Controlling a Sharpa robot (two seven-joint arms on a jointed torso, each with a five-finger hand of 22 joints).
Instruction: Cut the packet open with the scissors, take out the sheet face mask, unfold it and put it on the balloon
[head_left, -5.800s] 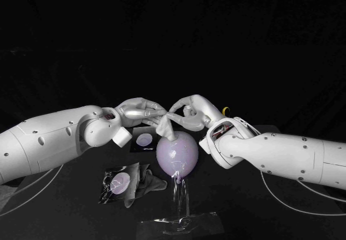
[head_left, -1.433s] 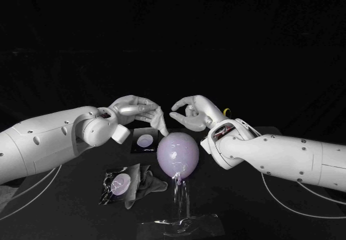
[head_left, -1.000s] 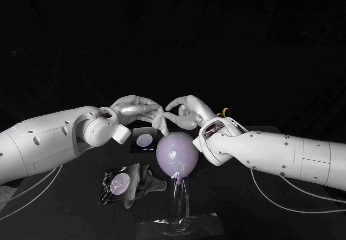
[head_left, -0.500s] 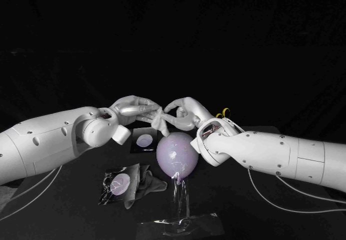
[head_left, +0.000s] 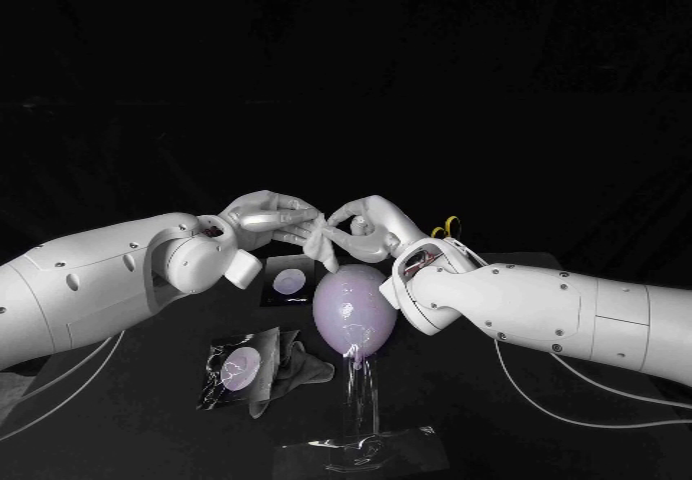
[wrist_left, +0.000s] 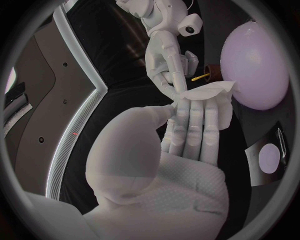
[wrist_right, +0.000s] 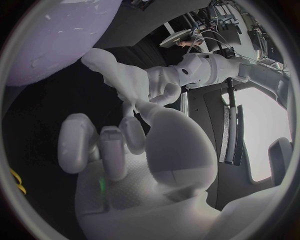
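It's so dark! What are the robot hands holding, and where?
The left hand and right hand pinch the sheet face mask at its upper end.

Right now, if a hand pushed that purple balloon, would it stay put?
Probably not firmly. The balloon sits atop a thin clear stand, so a push would likely make it sway or tip. It looks air-filled, so it is probably very light for its size. Its smooth, glossy skin may let fingers slide off.
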